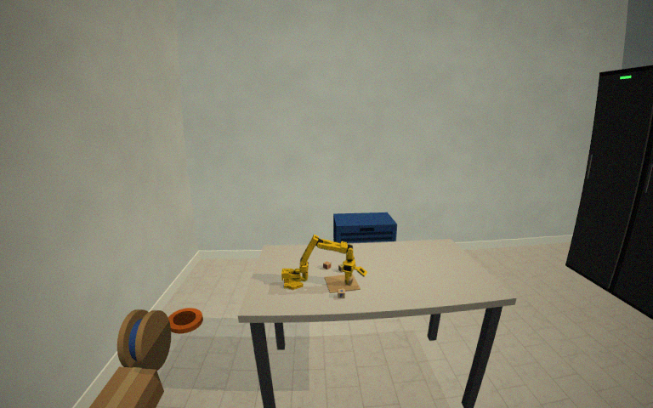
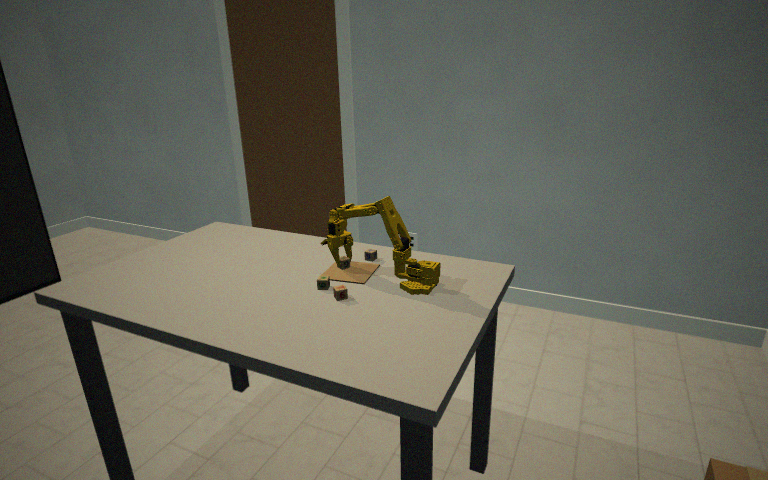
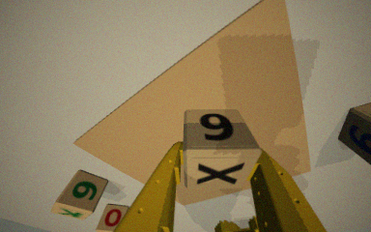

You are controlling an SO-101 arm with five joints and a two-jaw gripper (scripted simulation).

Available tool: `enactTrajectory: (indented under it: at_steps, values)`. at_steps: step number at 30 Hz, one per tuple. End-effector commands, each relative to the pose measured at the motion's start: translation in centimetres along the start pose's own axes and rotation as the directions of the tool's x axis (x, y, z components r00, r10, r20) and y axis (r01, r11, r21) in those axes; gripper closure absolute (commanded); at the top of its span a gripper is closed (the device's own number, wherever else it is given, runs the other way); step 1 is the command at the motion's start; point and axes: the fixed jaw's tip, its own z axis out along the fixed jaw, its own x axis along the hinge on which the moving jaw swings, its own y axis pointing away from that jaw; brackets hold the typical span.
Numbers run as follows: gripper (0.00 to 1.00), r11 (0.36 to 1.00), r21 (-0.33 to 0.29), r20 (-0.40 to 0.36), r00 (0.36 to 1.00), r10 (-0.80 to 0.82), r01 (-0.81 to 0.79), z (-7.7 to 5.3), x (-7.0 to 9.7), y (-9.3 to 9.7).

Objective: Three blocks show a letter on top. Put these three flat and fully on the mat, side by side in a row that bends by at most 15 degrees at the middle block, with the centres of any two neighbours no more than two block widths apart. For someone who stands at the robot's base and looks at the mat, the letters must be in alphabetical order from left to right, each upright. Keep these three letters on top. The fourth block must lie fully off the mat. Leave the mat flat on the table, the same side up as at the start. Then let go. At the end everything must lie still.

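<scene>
My gripper [image 3: 218, 166] is shut on a wooden block [image 3: 218, 152] with a black mark like a 9 on top and a black X on its near side. The block is over the near corner of the tan mat [image 3: 217, 92]; I cannot tell if it rests on the mat. Off the mat to the left lie a block with a green mark on top [image 3: 79, 193] and one with a red mark [image 3: 112, 217]. A block with a blue mark [image 3: 357, 130] lies off the mat to the right. In the exterior view the gripper [image 2: 343, 261] stands over the mat [image 2: 353, 272].
The arm's base [image 2: 420, 275] stands on the table beside the mat. The green-marked block [image 2: 323, 282] and the red-marked block [image 2: 340, 292] lie close together past the mat's edge, and the blue-marked block [image 2: 370, 254] lies on the other side.
</scene>
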Motion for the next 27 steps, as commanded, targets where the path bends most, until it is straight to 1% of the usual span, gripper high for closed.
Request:
enactTrajectory:
  at_steps: [1, 4, 10, 13, 21, 24, 27]
  values:
    - [0.84, 0.999, -0.052, 0.135, 0.991, 0.005, 0.002, -2.7, -1.6, 0.4]
    - [0.86, 0.999, -0.052, 0.135, 0.991, 0.005, 0.002, -2.7, -1.6, 0.4]
    - [0.97, 0.999, -0.052, 0.135, 0.991, 0.005, 0.002, -2.7, -1.6, 0.4]
    - [1.0, 0.999, -0.052, 0.135, 0.991, 0.005, 0.002, -2.7, -1.6, 0.4]
    - [1.0, 0.999, -0.053, 0.136, 0.991, 0.005, 0.002, -2.8, -1.6, 0.4]
    - [1.0, 0.999, -0.054, 0.138, 0.99, 0.005, 0.003, -3.2, -1.6, 0.4]
    - [1.0, 0.998, -0.056, 0.142, 0.99, 0.005, 0.003, -3.8, -1.6, 0.4]
